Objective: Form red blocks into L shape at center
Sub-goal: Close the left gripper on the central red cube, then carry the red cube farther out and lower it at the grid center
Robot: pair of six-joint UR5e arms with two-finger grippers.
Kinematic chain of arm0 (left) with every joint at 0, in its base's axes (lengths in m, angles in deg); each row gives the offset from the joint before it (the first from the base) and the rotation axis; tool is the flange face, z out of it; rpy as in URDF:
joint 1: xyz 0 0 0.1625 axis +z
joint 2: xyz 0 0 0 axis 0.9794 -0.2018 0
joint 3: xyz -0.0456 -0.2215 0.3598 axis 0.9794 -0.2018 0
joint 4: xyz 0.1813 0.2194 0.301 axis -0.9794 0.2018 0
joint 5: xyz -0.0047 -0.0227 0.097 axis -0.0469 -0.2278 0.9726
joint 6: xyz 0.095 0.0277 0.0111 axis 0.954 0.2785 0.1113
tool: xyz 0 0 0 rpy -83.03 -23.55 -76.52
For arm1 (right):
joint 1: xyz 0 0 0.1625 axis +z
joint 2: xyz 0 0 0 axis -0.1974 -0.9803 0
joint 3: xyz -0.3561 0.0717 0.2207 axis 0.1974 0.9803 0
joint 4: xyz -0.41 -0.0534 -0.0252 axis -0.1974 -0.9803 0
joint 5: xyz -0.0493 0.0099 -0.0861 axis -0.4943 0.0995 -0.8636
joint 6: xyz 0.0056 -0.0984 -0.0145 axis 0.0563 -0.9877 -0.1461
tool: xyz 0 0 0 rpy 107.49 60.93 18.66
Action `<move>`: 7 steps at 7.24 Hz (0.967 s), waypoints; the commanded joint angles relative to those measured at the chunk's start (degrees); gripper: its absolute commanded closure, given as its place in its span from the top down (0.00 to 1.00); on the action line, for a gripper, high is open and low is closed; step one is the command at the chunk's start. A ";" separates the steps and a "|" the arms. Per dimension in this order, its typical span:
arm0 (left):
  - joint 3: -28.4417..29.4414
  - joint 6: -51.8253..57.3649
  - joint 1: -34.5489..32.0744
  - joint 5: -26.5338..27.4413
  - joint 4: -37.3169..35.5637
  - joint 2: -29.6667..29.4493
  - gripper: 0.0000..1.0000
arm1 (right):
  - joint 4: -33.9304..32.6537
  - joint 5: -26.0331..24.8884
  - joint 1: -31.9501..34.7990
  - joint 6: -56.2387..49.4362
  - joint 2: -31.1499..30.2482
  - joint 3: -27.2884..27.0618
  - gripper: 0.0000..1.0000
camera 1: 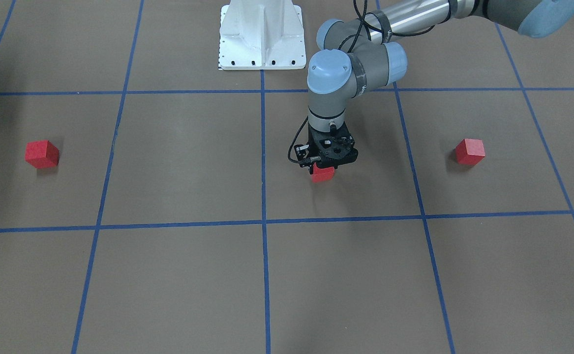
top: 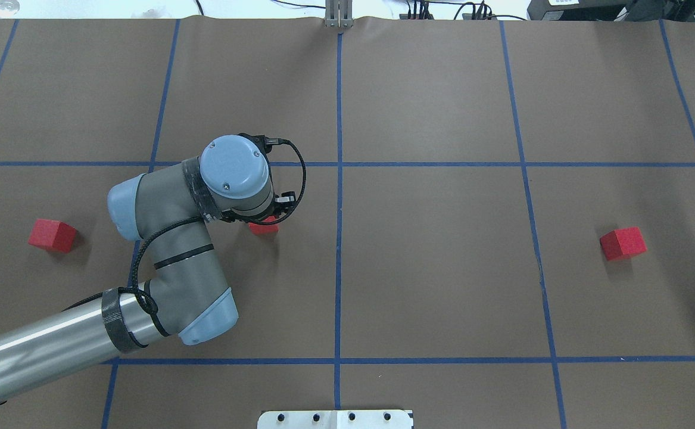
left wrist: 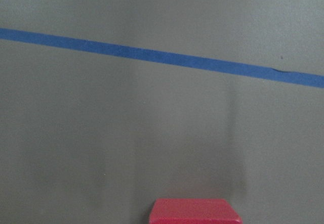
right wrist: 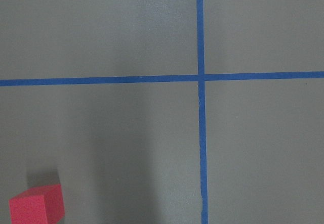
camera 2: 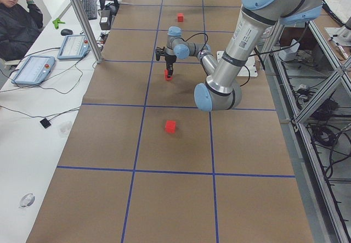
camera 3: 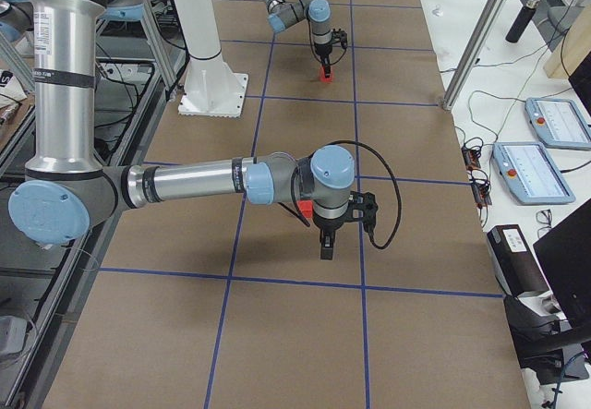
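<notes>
My left gripper points down and is closing on a red block, left of the middle tape line in the overhead view. This block also shows in the overhead view and at the bottom of the left wrist view. A second red block lies at the far left and a third at the right. The nearest tape crossing is beyond the first block. My right gripper shows only in the exterior right view, beside a red block. I cannot tell its state.
The white robot base stands at the table's near edge. A seated operator and tablets are beside the table. Aluminium posts stand at its edge. The right wrist view shows a tape crossing and a red block.
</notes>
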 commanded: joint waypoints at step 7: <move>16.63 7.24 -3.56 -0.02 -5.85 -21.25 0.00 | 0.00 0.09 0.00 0.09 0.44 -0.25 0.99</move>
